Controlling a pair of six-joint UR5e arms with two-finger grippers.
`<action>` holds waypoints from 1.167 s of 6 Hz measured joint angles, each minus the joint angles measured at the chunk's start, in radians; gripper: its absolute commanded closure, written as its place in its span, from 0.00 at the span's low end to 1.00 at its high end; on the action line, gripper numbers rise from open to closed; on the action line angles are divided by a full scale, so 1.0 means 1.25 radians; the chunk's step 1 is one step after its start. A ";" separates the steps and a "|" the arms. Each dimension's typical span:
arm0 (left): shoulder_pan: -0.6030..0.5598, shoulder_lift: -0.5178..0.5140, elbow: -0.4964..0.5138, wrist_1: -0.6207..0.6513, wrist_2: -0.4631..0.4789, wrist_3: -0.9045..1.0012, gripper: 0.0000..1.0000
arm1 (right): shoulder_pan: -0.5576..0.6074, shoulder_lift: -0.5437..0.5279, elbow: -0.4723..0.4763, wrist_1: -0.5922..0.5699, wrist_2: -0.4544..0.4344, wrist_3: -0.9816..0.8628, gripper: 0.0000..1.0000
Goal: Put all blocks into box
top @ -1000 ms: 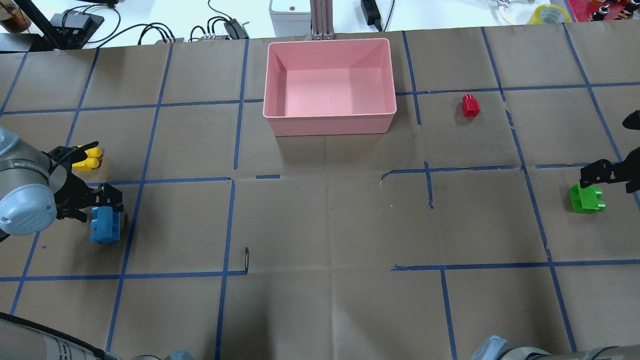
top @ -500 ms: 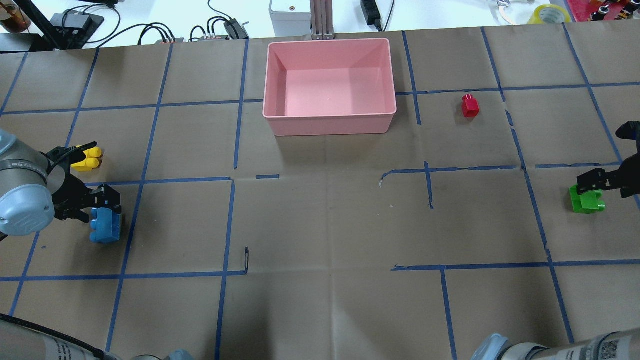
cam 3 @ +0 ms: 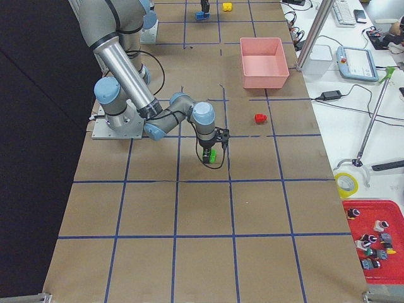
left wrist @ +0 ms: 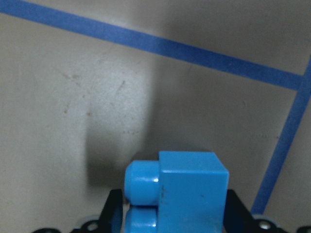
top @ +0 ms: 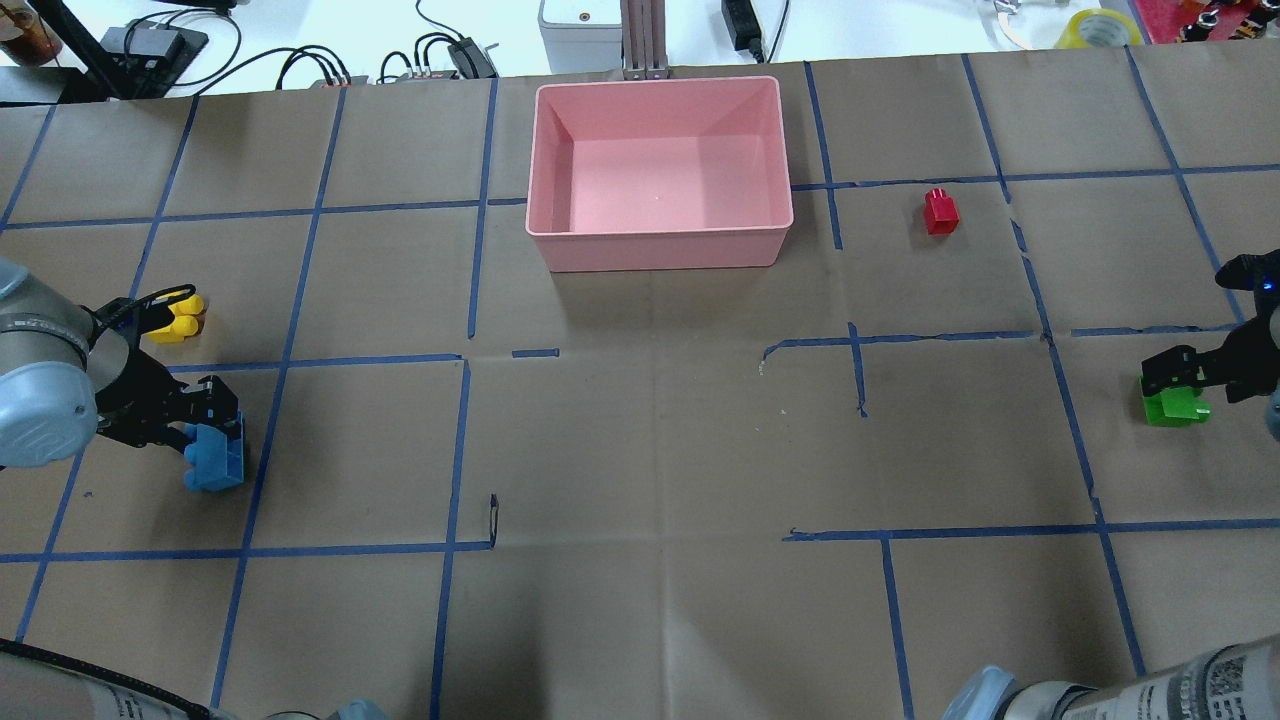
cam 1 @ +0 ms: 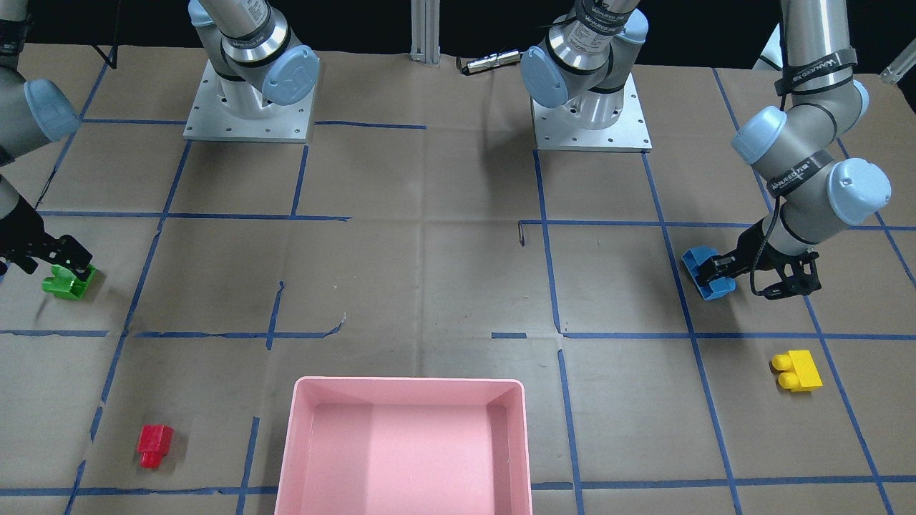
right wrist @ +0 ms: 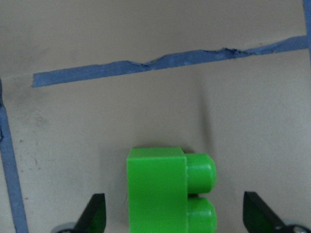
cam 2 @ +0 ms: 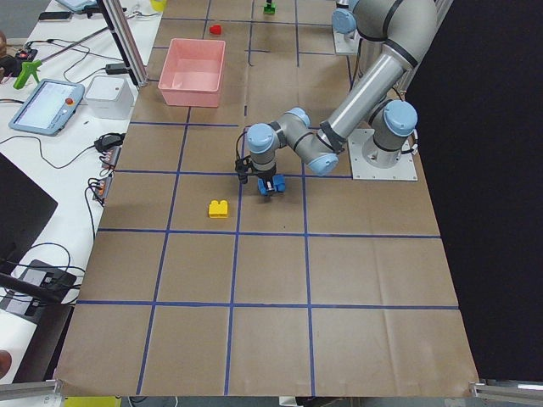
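The light-blue block (top: 215, 458) lies on the table at the left in the top view, at the right in the front view (cam 1: 707, 273), and is also in the left wrist view (left wrist: 180, 194). My left gripper (top: 208, 425) is down over it, with its fingers (left wrist: 114, 216) against both sides, shut on it. The green block (top: 1172, 408) lies at the far right (cam 1: 68, 282). My right gripper (top: 1178, 375) is open, with its fingers (right wrist: 95, 216) wide on either side of the green block (right wrist: 160, 189). The yellow block (top: 178, 318) and the red block (top: 940, 211) lie free. The pink box (top: 660, 238) holds no blocks.
The table is covered in brown paper with a grid of blue tape (top: 320, 210). Cables and devices (top: 440, 55) lie beyond the far edge behind the box. The arm bases (cam 1: 247, 107) stand at the robot's side.
My right gripper has moved inward and down over the green block. My left gripper has closed on the blue block, which shifted slightly. Red and yellow blocks and the box have not moved.
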 measured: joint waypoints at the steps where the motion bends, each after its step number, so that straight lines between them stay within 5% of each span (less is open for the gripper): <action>1: -0.001 0.006 0.009 -0.018 0.001 0.003 0.94 | 0.000 0.011 0.000 -0.007 0.000 0.000 0.01; 2: -0.003 0.012 0.053 -0.070 0.001 0.005 0.94 | 0.000 0.024 0.000 -0.020 0.000 0.000 0.03; 5: -0.051 0.014 0.407 -0.443 0.003 0.019 0.95 | -0.001 0.027 -0.001 -0.021 -0.002 0.002 0.65; 7: -0.146 -0.018 0.594 -0.543 -0.002 0.048 0.95 | -0.001 0.020 -0.006 -0.012 -0.010 -0.001 0.92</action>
